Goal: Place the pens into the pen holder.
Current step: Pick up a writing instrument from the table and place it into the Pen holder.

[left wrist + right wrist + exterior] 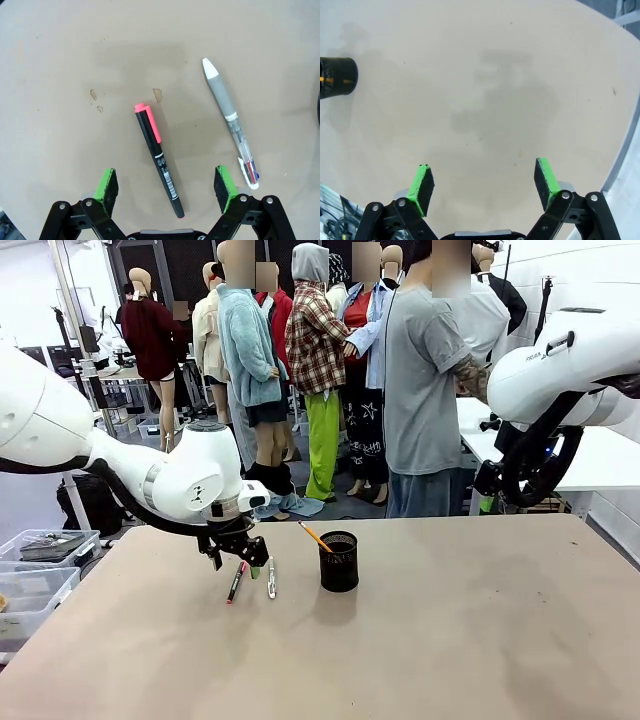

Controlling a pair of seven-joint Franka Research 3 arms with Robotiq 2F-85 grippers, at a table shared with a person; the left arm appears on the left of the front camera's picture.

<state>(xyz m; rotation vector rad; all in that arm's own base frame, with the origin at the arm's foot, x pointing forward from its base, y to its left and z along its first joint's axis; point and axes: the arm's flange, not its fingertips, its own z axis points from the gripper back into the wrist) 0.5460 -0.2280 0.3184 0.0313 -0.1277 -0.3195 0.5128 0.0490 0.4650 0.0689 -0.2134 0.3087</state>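
Left tool [164, 172] spread above black pen [160, 162]; pencil [312, 535] — in holder [339, 565].

We see tan tabletop [450, 640], matte, with faint smudges and small chips [95, 95]. Clear plastic bins [30, 585] beside it at picture left. Beyond far edge, grey floor [365, 510]. White table [610, 465] behind on right. White wall [560, 270] upper right. Cluttered desk [120, 375] far left. Light even, shadows soft.

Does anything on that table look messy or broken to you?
Nothing broken. The black pen and the silver pen lie loose on the table beside the pen holder, where an orange pencil leans. Small chipped marks show by the black pen's pink cap.
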